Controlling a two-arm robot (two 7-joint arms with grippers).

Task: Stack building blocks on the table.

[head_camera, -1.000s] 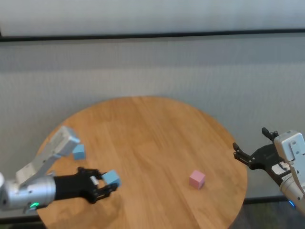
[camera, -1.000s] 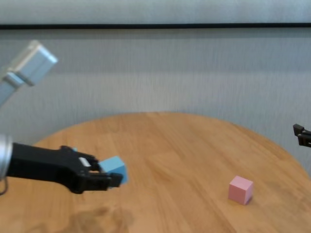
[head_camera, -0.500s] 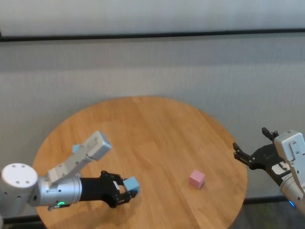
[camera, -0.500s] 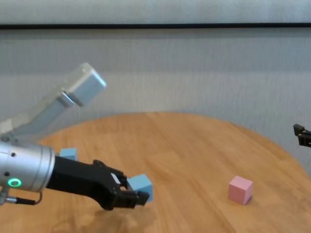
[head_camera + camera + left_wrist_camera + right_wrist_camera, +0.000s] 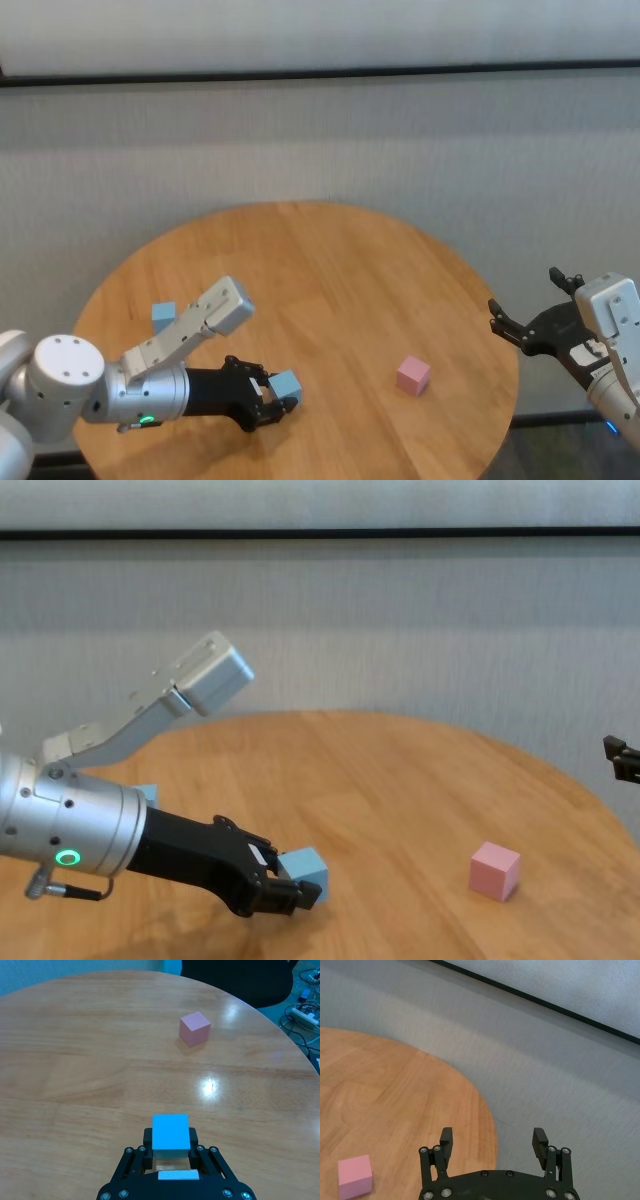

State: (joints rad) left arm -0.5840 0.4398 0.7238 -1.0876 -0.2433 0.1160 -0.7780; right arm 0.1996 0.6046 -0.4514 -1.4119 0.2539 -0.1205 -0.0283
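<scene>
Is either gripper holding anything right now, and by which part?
The left gripper holds a light blue block, its jaws shut on two opposite side faces. The right gripper hangs open and empty off the table's right edge.

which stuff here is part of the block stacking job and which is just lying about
Part of the job:
- light blue block held in the left tool
- second light blue block on the table
- pink block on the table
- right tool, open, parked off the table's edge

Just lying about:
- cables on the floor
</scene>
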